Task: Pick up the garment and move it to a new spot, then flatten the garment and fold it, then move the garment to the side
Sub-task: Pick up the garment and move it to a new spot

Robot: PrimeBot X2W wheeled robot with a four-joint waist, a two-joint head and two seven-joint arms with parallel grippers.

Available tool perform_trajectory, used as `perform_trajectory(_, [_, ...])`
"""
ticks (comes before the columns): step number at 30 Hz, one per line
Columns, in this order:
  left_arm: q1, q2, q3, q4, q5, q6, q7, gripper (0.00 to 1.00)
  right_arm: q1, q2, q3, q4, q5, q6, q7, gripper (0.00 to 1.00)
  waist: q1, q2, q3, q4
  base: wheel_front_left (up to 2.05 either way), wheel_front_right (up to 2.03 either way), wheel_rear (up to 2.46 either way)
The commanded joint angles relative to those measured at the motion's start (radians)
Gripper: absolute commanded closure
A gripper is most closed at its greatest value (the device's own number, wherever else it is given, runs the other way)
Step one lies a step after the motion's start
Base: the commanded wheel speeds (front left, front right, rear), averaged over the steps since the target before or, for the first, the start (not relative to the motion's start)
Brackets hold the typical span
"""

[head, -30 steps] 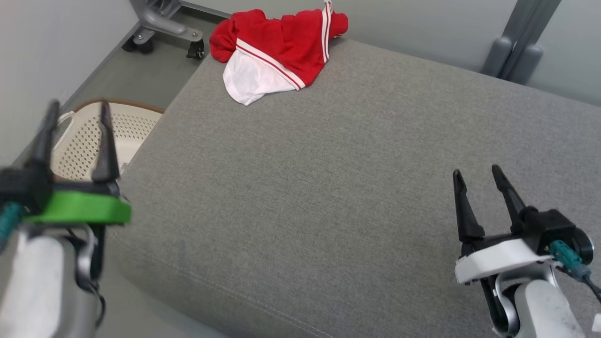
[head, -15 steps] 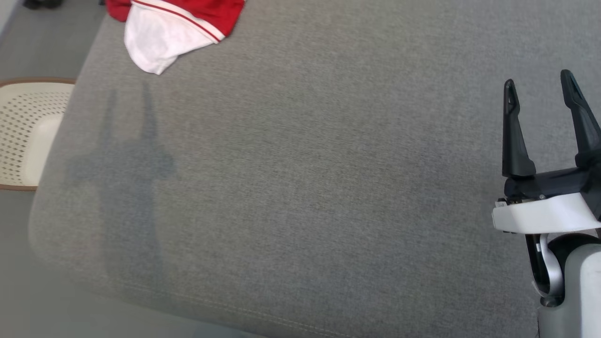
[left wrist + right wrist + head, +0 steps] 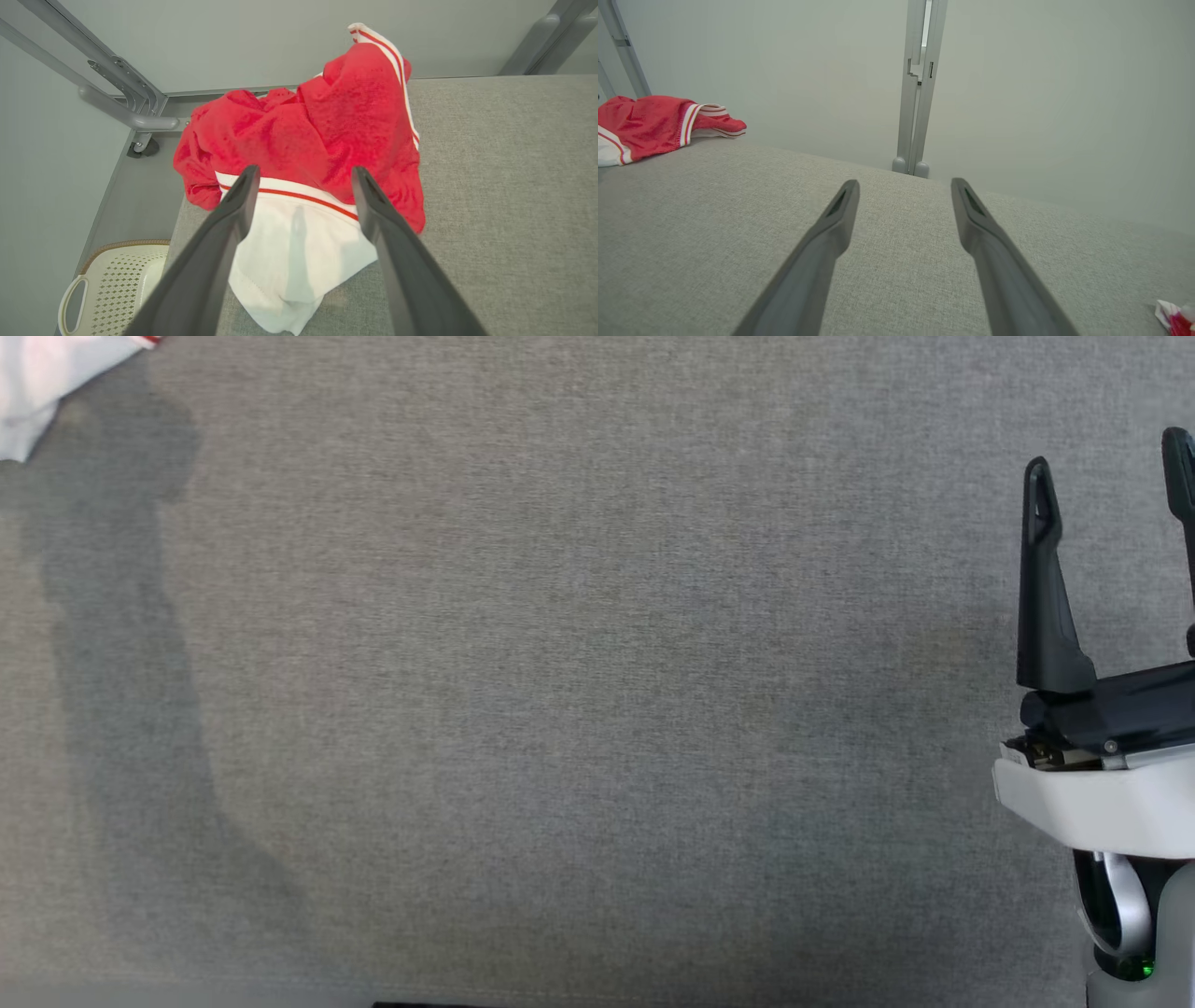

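Lying crumpled on woven grey upholstery [image 3: 504, 186], the red garment [image 3: 303, 135] seems mesh-knit.

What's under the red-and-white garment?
The grey upholstered surface, at its corner; the garment partly overhangs the edge. Anything beneath its bunched folds is covered.

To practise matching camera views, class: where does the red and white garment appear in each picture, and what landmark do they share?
Head view: garment, a white corner at the top left edge.
Left wrist view: garment, centre, red heap above a white flap.
Right wrist view: garment, far left, at mid-height.
Shared landmark: the grey cushion it lies on.
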Motion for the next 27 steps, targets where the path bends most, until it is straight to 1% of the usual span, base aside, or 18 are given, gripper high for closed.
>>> perform_trajectory(1, [-0.023,0.011,-0.011,0.006,-0.008,-0.001,-0.001,0.0,0.006,-0.001,0.003,-0.014,-0.007,-0.002,0.002,0.0,-0.0003,0.0,0.081,-0.082,0.0,0.0,0.0])
perform_trajectory(5, [-0.035,0.041,-0.043,0.017,-0.036,-0.001,0.002,0.0,0.007,-0.001,0.011,-0.033,-0.008,-0.002,-0.001,0.0,-0.0003,0.0,0.102,-0.1,0.0,0.0,0.0])
perform_trajectory(13, [-0.06,0.062,-0.082,0.067,-0.064,-0.001,-0.011,0.0,0.001,0.001,0.001,-0.05,-0.012,-0.002,-0.012,0.0,-0.0003,0.0,0.137,-0.119,0.0,0.0,0.0])
perform_trajectory(14, [-0.06,0.062,-0.086,0.074,-0.067,-0.001,-0.014,0.34,-0.001,0.001,0.0,-0.048,-0.013,-0.002,-0.014,0.0,-0.0003,0.0,0.138,-0.12,0.0,0.0,0.0])
perform_trajectory(15, [-0.057,0.059,-0.094,0.08,-0.07,-0.001,-0.015,0.71,-0.004,0.001,0.0,-0.044,-0.012,-0.002,-0.016,0.0,-0.0003,0.0,0.137,-0.122,0.0,0.0,0.0])
perform_trajectory(16, [-0.055,0.059,-0.101,0.084,-0.076,-0.001,-0.021,1.0,-0.006,0.002,0.0,-0.04,-0.01,-0.002,-0.019,0.0,-0.0003,0.0,0.136,-0.123,0.0,0.0,0.0])
perform_trajectory(22, [-0.069,0.089,-0.13,0.084,-0.087,-0.002,-0.063,1.0,-0.015,0.003,-0.002,-0.008,0.004,-0.002,-0.043,0.0,-0.0003,0.0,0.099,-0.122,0.0,0.0,0.0])
perform_trajectory(27, [-0.095,0.116,-0.156,0.065,-0.087,-0.001,-0.088,1.0,-0.021,0.003,-0.001,0.044,0.036,-0.002,-0.068,0.0,-0.0003,0.0,0.016,-0.128,0.0,0.0,0.0])
